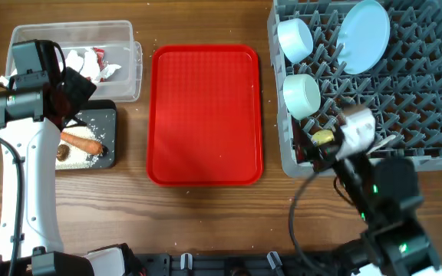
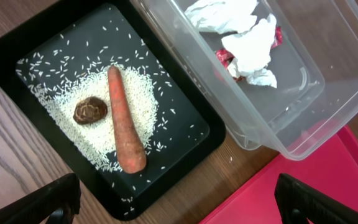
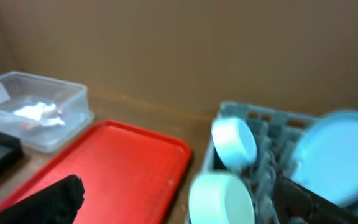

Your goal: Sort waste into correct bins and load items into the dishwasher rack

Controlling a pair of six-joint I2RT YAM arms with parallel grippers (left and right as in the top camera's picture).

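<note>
The clear tub [image 1: 121,46] holds crumpled white-and-red paper scraps [image 1: 90,65]. The black tray [image 1: 107,113] holds the carrot [image 1: 81,141], the brown lump [image 1: 62,152] and rice [image 1: 94,123]. My left gripper [image 1: 79,90] hangs open and empty above the two bins; its wrist view shows the carrot [image 2: 124,121], lump [image 2: 90,110] and paper [image 2: 247,43]. The grey rack [image 1: 405,100] holds the plate [image 1: 363,36], pale blue bowl [image 1: 295,38], mint bowl [image 1: 301,93] and yellow cup [image 1: 323,137]. My right gripper [image 1: 317,147] is open at the rack's near left corner, beside the cup.
A large flat red tray [image 1: 206,115] lies between the bins and the rack, with nothing on it. Bare wooden table surrounds everything. The right wrist view is blurred and shows the red tray [image 3: 117,162], mint bowl [image 3: 222,196] and plate [image 3: 334,155].
</note>
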